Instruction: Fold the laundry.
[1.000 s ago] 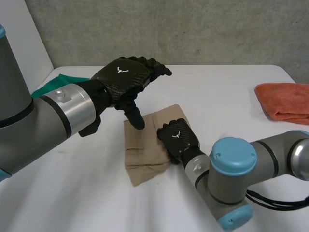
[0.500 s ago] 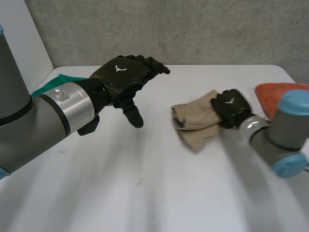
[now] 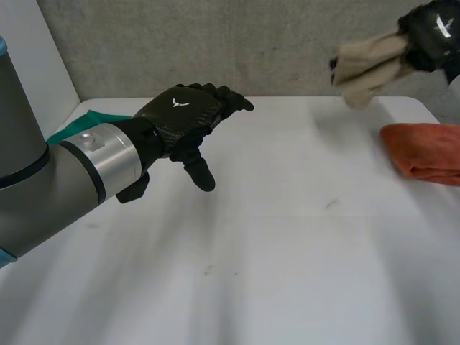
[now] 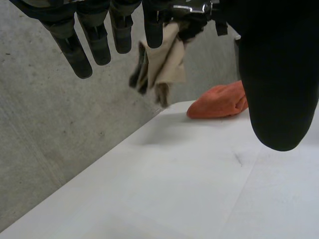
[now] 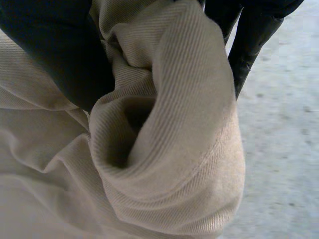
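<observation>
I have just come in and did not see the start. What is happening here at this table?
The robot is handling laundry. Its right hand grips a bunched beige cloth and holds it in the air above the far right part of the white table, near an orange cloth that lies there. The left hand hovers over the table with relaxed fingers and holds nothing. A green cloth lies at the table's far left edge.

Head view: high, behind and between the arms, facing down over the surface (image 3: pixel 287 251) to a concrete wall (image 3: pixel 251 43). Left wrist view: low, close under the left hand (image 4: pixel 276 74), facing across the surface; it shares the orange cloth (image 4: pixel 219 102) and the airborne beige cloth (image 4: pixel 162 59) with the head view. Right wrist view: tight against that beige cloth in the right hand (image 5: pixel 50 50).
</observation>
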You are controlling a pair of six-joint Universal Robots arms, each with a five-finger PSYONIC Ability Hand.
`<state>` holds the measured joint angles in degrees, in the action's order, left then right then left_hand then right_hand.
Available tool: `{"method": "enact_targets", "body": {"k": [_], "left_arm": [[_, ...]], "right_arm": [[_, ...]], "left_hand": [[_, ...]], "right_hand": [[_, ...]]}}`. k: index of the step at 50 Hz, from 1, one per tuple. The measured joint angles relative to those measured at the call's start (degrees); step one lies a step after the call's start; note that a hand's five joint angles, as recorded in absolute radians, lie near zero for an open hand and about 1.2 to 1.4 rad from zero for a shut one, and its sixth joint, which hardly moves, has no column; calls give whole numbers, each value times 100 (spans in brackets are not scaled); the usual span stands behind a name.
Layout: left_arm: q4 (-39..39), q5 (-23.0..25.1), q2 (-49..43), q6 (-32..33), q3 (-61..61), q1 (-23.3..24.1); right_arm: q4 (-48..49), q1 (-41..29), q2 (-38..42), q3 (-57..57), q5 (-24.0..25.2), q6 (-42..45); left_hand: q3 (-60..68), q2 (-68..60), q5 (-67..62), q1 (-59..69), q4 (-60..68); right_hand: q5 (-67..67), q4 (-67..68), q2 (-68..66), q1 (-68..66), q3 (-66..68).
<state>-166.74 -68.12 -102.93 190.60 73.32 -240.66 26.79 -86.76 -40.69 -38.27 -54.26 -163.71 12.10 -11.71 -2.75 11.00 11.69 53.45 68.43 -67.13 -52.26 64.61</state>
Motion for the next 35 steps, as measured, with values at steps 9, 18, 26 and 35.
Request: {"method": "enact_targets", "body": {"k": [9,18,26,35], "left_arm": [[-25,0,-22,-15,1,0],[-65,-6,-146,-14,7,7],[-70,-9,-252,-14,5,10],[-69,-9,-252,-16,-2,11]], "right_arm": [[208,769,784,497,382,-554],[34,1589,1360,81,1145,-382],[-304,2056,1331,-559,1427,206],[-1999,2093,444,-996,1087,1508]], "left_hand": [[0,0,0,0,0],[0,0,0,0,0],[0,0,0,0,0],[0,0,0,0,0]], "right_hand": [[27,1,0,0,28],[27,26,0,0,54],[-1406,-1579,1605,1327,-1484],[-4934,-5461,5429,4039,-5215]]}}
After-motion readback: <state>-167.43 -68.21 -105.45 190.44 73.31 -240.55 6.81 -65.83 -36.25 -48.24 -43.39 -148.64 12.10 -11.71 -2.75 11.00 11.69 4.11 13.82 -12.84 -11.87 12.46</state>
